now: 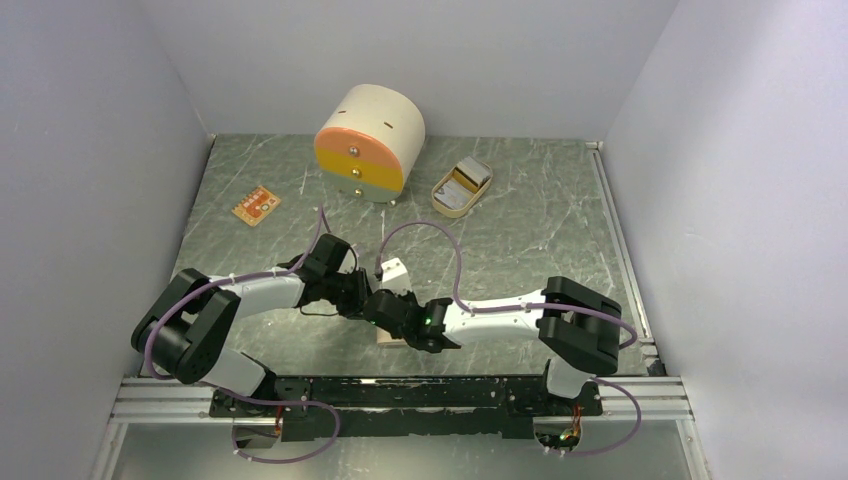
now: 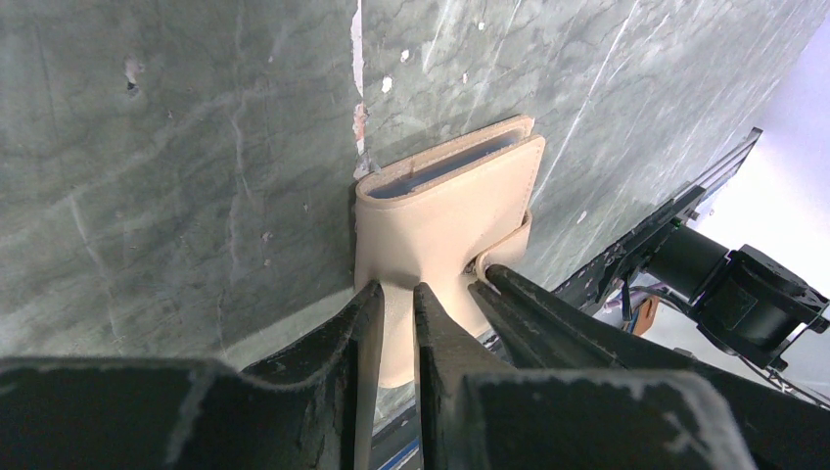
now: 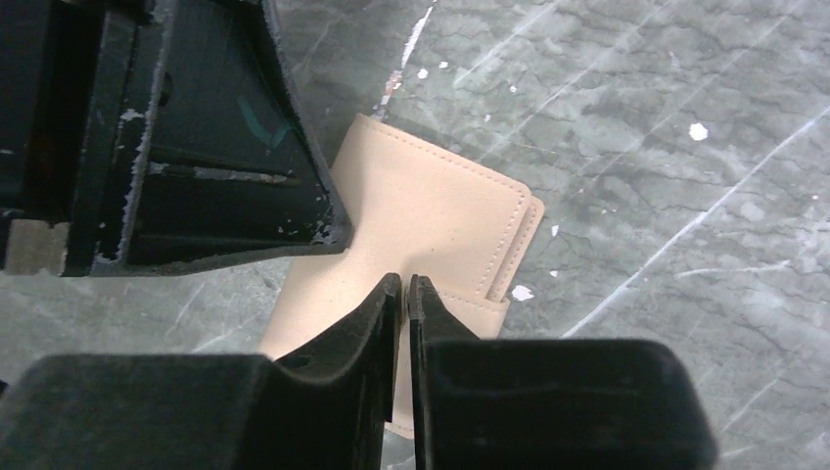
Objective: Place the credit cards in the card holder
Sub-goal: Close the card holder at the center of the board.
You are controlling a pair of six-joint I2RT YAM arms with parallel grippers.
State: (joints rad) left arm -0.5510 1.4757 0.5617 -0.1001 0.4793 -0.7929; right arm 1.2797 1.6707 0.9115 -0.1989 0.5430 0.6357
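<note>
**Q:** Card holder, position?
**A:** The card holder (image 2: 445, 211) is held tilted up on the table (image 1: 520, 230) by the left gripper, near the front edge at the middle, directly under where the two arms meet. It is tan and folded shut. In the top view only a corner shows below the wrists.

**Q:** Any cards in it?
**A:** In the left wrist view a thin blue card edge (image 2: 445, 168) shows between the two leaves at the far side. The number inside cannot be told.

**Q:** Left fingers?
**A:** The left gripper (image 2: 396, 299) is drawn almost together, with only a slit between the fingers. The tips hold the near part of the cover. The card holder is clamped in the slit.

**Q:** Right fingers?
**A:** The tips of the right gripper (image 3: 405, 286) meet, closed, over the cover just beside the snap tab (image 3: 470, 311). From the left wrist view one right finger touches that tab. Whether it pinches the tab cannot be told.

**Q:** Rest of the table?
**A:** An orange card (image 1: 256, 206) lies flat at the left rear, well apart from the holder. An oval tray (image 1: 438, 200) sits at the rear, right of centre, with flat grey and yellow pieces in it that are too small to identify. A round drawer box (image 1: 385, 115) with orange and yellow fronts stands just left of the tray.
</note>
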